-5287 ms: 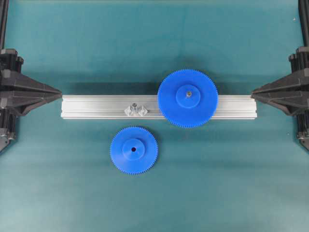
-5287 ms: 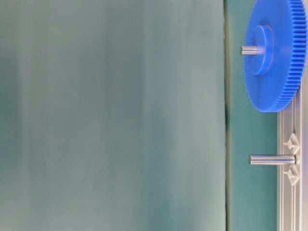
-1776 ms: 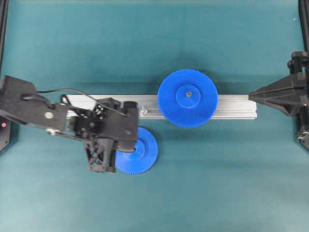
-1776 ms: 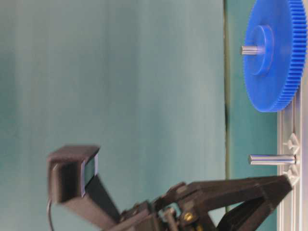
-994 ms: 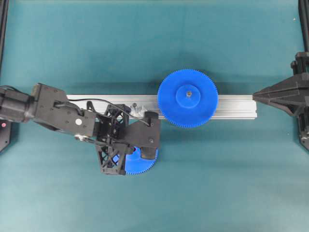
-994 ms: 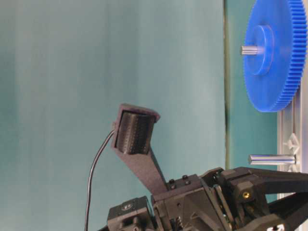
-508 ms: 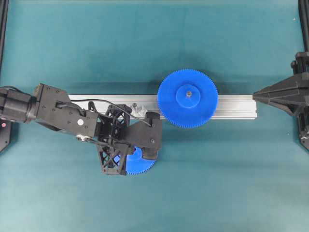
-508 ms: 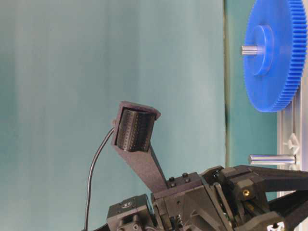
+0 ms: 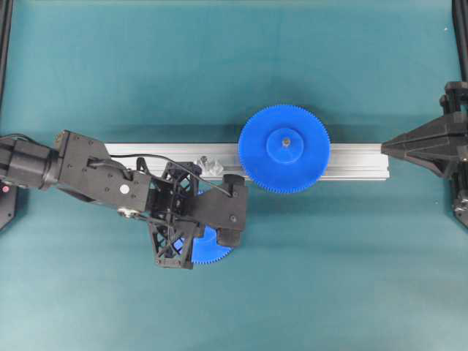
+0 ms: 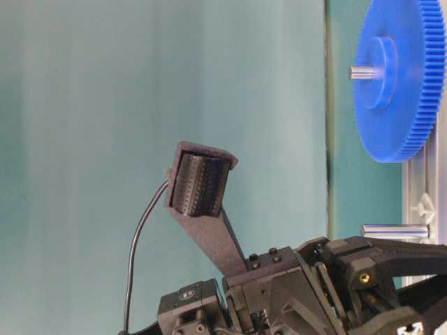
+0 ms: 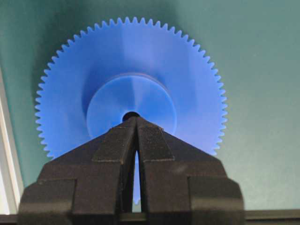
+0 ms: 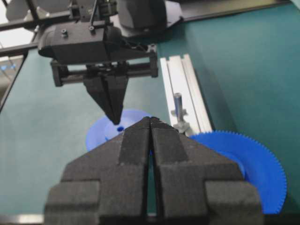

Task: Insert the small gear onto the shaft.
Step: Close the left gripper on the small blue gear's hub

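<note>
A: How far along are we?

B: Barely begun. The left gripper (image 9: 216, 232) hovers over the small gear (image 9: 212, 248), jaws pressed together and empty, tips aimed at the hub hole. The gear lies flat on the table, just in front of the aluminium rail (image 9: 351, 162), left of centre.

A: And the shaft (image 9: 204, 160)?

B: Bare, standing on the rail beside the big gear (image 9: 284, 149). Grasping, lifting and threading all remain.

A: The right gripper (image 12: 150, 123)?

B: Closed too, parked at the table's right edge.

A: Any difference between views?

B: Overhead the arm hides most of the gear; the left wrist camera shows most of it. Both wrist views show the tips above the hub.
</note>
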Robot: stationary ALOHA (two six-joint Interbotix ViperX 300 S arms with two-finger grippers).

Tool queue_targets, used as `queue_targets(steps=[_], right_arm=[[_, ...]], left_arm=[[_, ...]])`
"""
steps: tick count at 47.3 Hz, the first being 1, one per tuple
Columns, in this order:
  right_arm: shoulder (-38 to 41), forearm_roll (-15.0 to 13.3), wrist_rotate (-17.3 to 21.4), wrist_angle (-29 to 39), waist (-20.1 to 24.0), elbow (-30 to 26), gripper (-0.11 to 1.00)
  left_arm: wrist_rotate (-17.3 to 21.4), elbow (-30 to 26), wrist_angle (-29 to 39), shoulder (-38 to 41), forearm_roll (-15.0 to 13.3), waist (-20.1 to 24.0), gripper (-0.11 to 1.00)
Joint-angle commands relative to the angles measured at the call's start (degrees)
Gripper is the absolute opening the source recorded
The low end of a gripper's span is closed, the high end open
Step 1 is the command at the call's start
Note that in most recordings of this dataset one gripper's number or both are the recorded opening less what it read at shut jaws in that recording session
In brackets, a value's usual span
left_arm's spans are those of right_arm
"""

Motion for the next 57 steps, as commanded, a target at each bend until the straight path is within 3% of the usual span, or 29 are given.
queue_targets(steps=[1,48,54,57], right_arm=[[0.2,0.0,0.6,0.2,-0.1,-0.6,0.04],[0.2,0.1,0.7,1.1,-0.1,-0.6,0.04],[0.2,0.1,0.7,1.1,-0.1,-0.6,0.04],[0.2,0.1,0.7,1.1,-0.1,-0.6,0.04]], left_arm=[[0.0,-1.3,-0.3,-1.0,0.2,-0.3,0.01],[1.2,-3.7,2.1,0.9,0.2,-0.4,0.01],[1.4,-4.2,2.1,1.1,0.2,-0.3,0.06],[1.3,-4.2,2.1,1.1,0.2,-0.3,0.15]])
